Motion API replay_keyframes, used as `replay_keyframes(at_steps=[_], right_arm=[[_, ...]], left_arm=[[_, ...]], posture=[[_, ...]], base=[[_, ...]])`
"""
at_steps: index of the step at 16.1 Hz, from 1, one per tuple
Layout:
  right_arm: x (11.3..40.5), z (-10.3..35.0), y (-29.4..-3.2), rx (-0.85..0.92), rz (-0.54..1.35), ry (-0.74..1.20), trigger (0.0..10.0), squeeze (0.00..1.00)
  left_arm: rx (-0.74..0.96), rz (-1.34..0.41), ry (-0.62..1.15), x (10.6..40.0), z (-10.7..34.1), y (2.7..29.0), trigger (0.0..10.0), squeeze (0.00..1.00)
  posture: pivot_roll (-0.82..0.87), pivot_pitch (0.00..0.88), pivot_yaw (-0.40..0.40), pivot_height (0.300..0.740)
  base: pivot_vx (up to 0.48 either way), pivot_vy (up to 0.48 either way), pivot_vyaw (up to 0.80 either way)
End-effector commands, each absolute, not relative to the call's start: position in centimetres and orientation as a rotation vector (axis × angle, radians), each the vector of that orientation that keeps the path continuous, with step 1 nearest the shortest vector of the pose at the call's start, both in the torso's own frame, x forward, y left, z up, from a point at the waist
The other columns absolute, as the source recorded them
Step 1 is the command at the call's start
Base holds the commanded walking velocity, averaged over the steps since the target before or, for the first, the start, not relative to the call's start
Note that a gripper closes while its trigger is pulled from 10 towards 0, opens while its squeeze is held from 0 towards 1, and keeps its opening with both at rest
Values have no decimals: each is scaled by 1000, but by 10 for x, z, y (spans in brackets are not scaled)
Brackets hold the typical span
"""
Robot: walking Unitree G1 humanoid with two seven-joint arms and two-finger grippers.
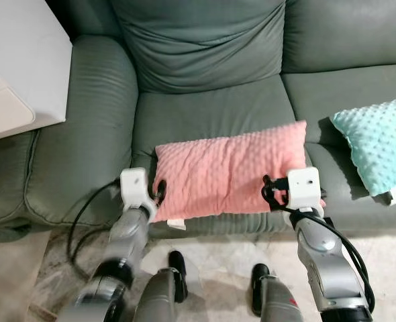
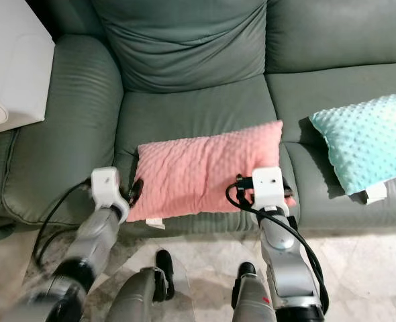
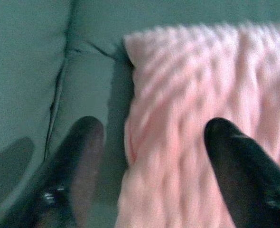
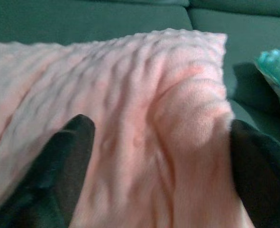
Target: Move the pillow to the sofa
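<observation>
A pink dimpled pillow [image 1: 231,174] lies across the front of the grey-green sofa's seat [image 1: 205,111], its near edge at the seat's front. My left gripper [image 1: 159,191] is at the pillow's near left corner. Its fingers [image 3: 78,156] stand open, one over the pillow [image 3: 192,95] and one over the seat. My right gripper [image 1: 270,191] is at the near right end, open wide, with the pillow's bunched end [image 4: 178,118] between its fingers [image 4: 69,156].
A teal dimpled pillow [image 1: 379,144] rests on the neighbouring seat to the right. A white cabinet [image 1: 17,60] stands beyond the sofa's left armrest [image 1: 84,134]. My feet [image 1: 178,268] are on pale stone floor close to the sofa's front.
</observation>
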State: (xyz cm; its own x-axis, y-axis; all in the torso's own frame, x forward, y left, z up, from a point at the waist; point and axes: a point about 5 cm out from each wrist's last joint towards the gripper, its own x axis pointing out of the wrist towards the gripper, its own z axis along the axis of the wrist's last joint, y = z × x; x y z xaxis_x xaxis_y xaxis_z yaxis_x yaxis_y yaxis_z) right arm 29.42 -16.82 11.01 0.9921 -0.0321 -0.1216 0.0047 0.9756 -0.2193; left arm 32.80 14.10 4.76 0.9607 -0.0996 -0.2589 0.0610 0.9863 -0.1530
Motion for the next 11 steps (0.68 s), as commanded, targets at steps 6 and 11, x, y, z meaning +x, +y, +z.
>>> replay_keyframes(at_steps=[6, 11], right_arm=[[270, 84, -184, -277, -120, 343, 10000, 1000], [252, 80, -153, -189, 110, 479, 10000, 1000]], left_arm=[[-107, -142, 402, 277, 28, 166, 10000, 1000], [-33, -473, 522, 248, 35, 140, 10000, 1000]], posture=[[7, 433, 108, 740], [-5, 431, 95, 740]], base=[[0, 0, 0], [0, 0, 0]])
